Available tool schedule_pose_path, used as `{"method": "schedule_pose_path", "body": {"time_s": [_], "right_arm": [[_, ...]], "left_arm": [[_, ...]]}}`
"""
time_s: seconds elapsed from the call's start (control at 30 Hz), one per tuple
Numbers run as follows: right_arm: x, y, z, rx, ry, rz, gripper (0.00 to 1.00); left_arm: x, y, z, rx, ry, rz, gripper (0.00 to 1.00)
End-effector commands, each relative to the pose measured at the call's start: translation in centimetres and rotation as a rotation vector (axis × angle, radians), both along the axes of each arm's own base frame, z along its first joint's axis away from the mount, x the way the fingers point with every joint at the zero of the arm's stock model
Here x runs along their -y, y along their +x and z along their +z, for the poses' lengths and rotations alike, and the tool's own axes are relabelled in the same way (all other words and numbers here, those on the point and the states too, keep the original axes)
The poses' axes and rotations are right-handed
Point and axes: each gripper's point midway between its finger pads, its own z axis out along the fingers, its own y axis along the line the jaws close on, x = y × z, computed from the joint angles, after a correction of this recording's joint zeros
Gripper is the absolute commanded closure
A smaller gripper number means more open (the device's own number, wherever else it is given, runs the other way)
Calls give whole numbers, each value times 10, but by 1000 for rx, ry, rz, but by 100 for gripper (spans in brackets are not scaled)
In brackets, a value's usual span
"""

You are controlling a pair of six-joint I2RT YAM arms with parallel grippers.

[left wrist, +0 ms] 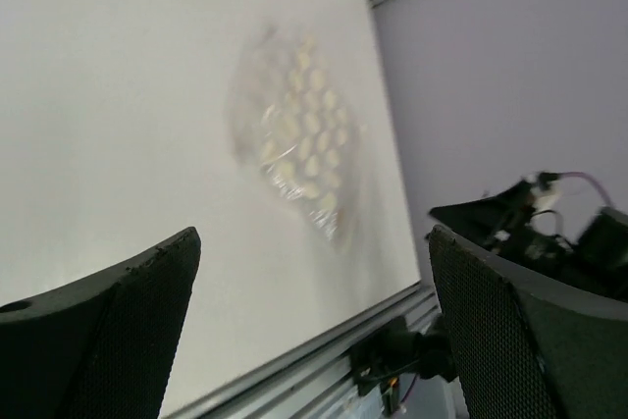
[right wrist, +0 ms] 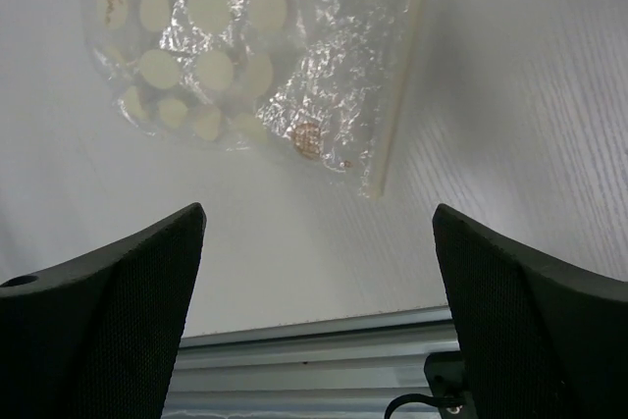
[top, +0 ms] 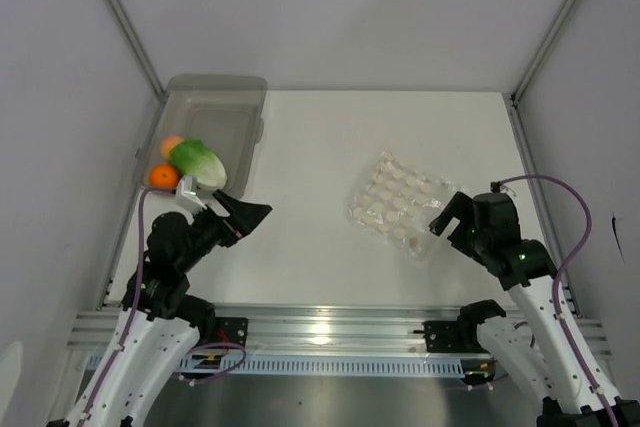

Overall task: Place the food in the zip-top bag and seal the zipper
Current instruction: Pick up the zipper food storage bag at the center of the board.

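The left arm rises from its base at the near left corner, folds at the elbow and turns its wrist toward the table's middle. The left gripper hangs above the white table, just beside the near right corner of the translucent grey rectangular plastic bin. Its wrist view shows its black textured fingers spread wide with nothing between them, aimed across the table.

The right arm climbs from the near right corner and leans inward, with a purple cable looping off its forearm. The right gripper points left at the near right edge of the clear, crinkly, roughly square zip-top plastic bag. It sits just beside the bag, and no contact shows. Its fingers also stand well apart and bare.

The bag lies flat near the table's centre-right, covered with rows of pale round spots. In the right wrist view, a straight band runs along one of its edges.

The food is well apart from the bag, at the near end of the bin. A leafy green lettuce head with a pale base rests there beside two small round orange fruits, touching both.
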Motion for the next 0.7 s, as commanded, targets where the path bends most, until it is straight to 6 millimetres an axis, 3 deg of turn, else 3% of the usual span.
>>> {"method": "schedule_pose_path", "body": {"time_s": [0.0,0.13,0.27,0.37,0.57,0.67], "right_arm": [[14,10,11,20,-3,-65,1],[19,22,-8,-56,96,-74,0],[39,32,-27,-79,220,-160,1],[45,38,-33,-77,269,-172,4],[61,46,-45,-66,285,-217,12],[59,53,-54,-47,305,-203,21]], "left_arm": [[-3,-6,-27,-148,90,-16,1],[8,-9,-9,-82,70,-90,0],[30,-22,35,156,14,-261,0],[38,-28,43,193,-42,-320,0],[52,-23,45,204,-93,-402,1],[56,-18,43,181,-45,-431,1]]}}
